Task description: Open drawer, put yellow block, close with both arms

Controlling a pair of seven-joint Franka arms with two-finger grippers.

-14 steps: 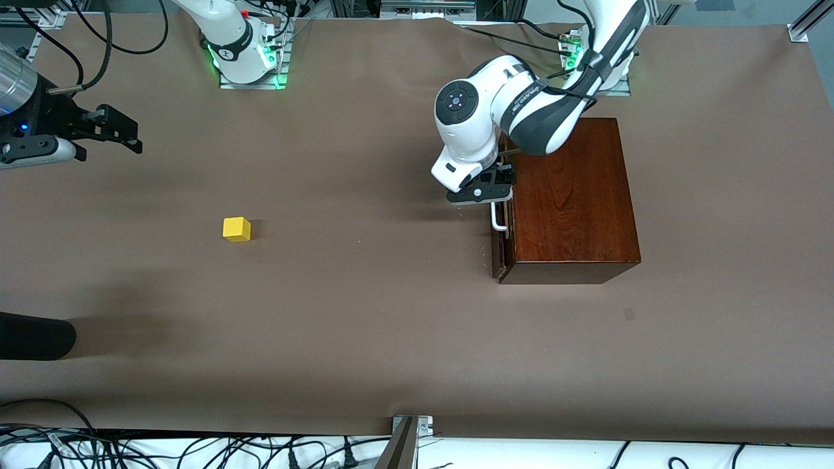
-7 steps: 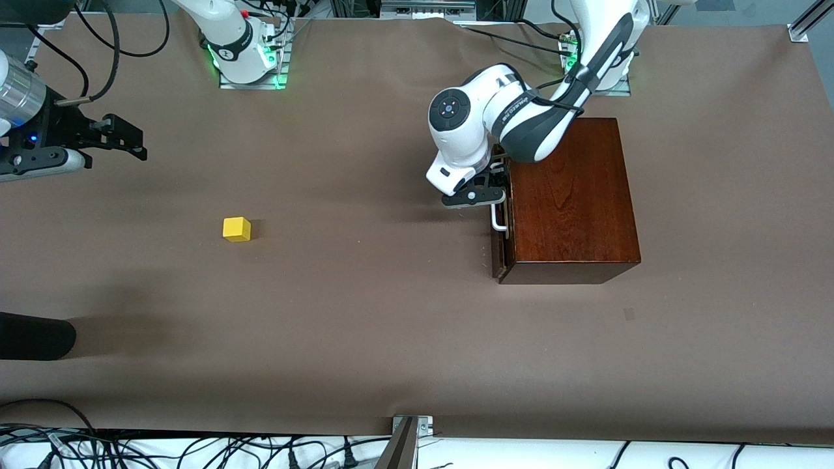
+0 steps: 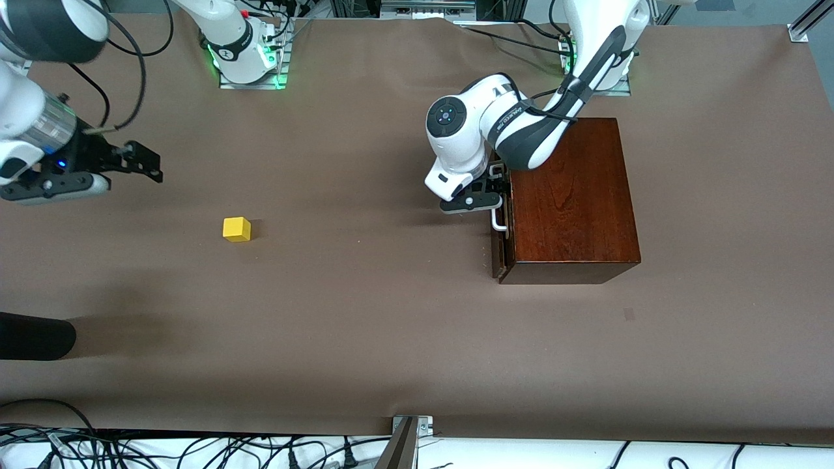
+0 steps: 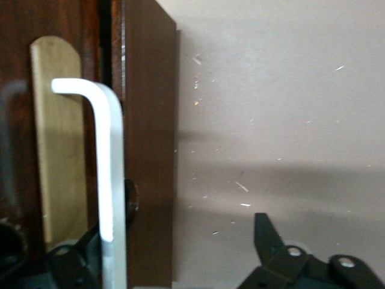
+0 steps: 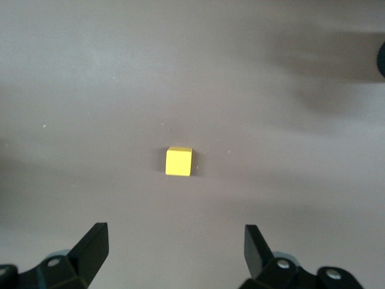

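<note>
The yellow block [image 3: 236,229] lies on the brown table toward the right arm's end, and it shows whole in the right wrist view [image 5: 178,161]. My right gripper [image 3: 148,164] hangs open over the table near that end, short of the block, with nothing between its fingers [image 5: 96,238]. The reddish-brown wooden box [image 3: 573,195] stands toward the left arm's end, and the drawer [image 3: 502,251] looks almost shut. My left gripper [image 3: 481,197] is open at the white handle [image 3: 499,220]. The handle bar [image 4: 112,180] stands between its spread fingers [image 4: 264,232].
A black rounded object [image 3: 32,335] juts onto the table at the right arm's end, nearer the front camera than the block. The arm bases [image 3: 247,62] stand along the table's back edge. Cables run along the near edge [image 3: 195,449].
The right arm has swung in over the table toward the yellow block, its gripper still open. The left gripper has shifted slightly and settled lower at the drawer handle.
</note>
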